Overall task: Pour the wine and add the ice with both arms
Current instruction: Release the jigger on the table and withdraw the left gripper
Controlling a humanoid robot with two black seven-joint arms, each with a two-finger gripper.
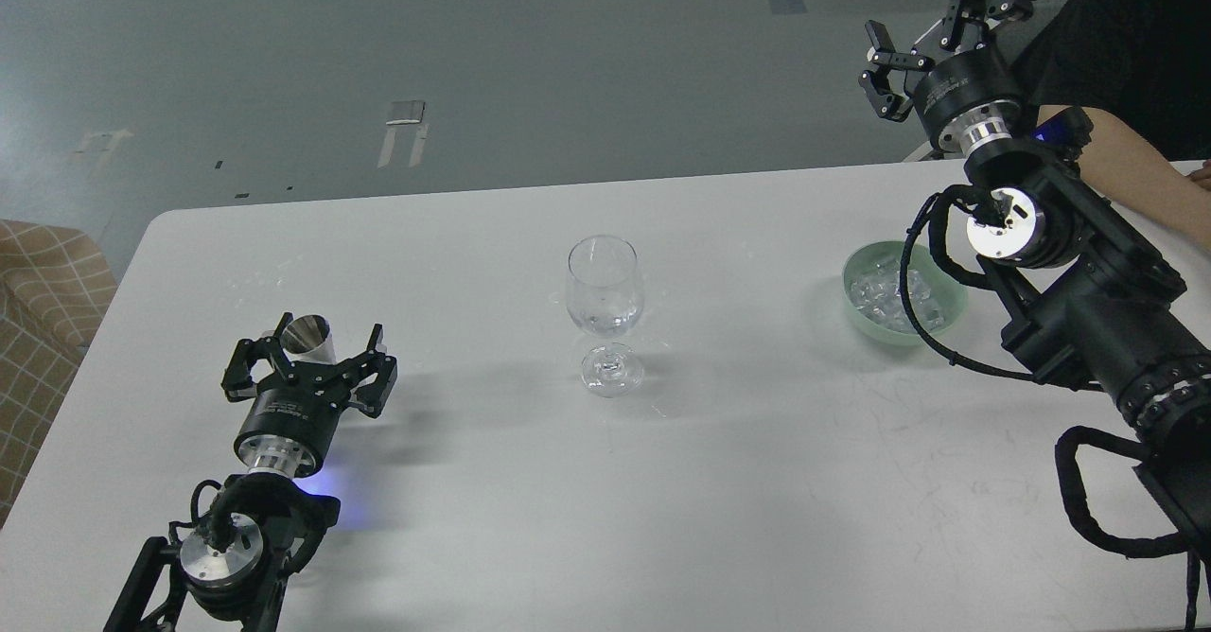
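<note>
left tool (pixel 310 356) wide around steel cup (pixel 307 337); right tool (pixel 932 31) wide; glassy ice (pixel 889 293).

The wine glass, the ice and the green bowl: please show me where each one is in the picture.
wine glass (pixel 605 284): head view, on the side of its clear bowl.
ice (pixel 885 293): head view, on the cubes piled inside the bowl.
green bowl (pixel 856 315): head view, on its near left rim.

Clear glossy wine glass (pixel 605 315) and glassy ice (pixel 889 293) in a smooth green bowl (pixel 856 306); matt white bench (pixel 473 481).
</note>
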